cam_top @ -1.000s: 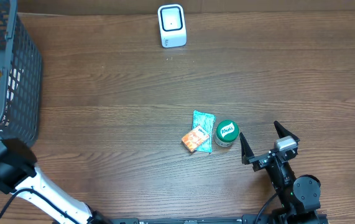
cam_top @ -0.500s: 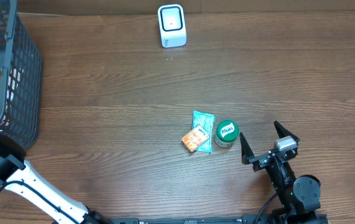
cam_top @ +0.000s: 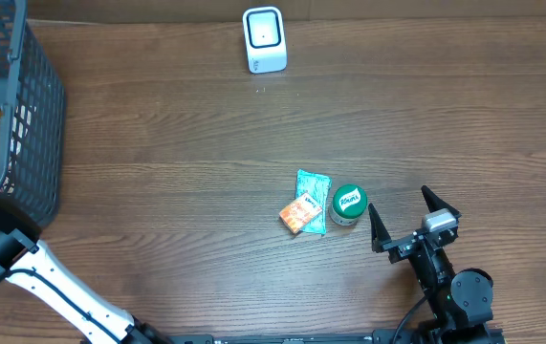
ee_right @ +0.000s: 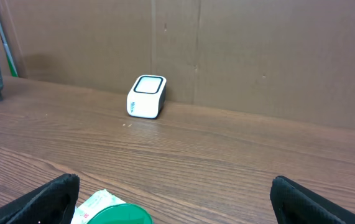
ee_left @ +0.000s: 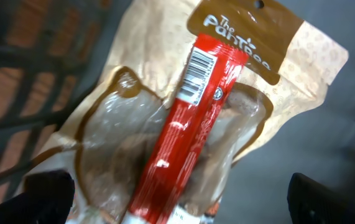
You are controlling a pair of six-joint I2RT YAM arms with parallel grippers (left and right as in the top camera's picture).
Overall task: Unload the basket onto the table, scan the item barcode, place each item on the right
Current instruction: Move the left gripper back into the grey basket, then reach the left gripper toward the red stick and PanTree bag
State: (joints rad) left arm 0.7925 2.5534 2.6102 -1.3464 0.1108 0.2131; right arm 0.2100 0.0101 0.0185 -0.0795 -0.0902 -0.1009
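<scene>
Here the red packet point(ee_left: 186, 130) lies between the wide-spread fingers point(ee_left: 37, 196) of the left tool point(ee_left: 183, 199).

The table point(cam_top: 158, 220) is matt grained wood — red stick wrapper point(ee_left: 189, 130) and tan pouch point(ee_left: 301, 56), glossy crinkled film.

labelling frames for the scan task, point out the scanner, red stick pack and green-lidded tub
scanner point(cam_top: 264, 38): overhead view, its top face
red stick pack point(ee_left: 186, 132): left wrist view, middle of its wrapper
green-lidded tub point(cam_top: 348, 201): overhead view, centre of its lid
</scene>
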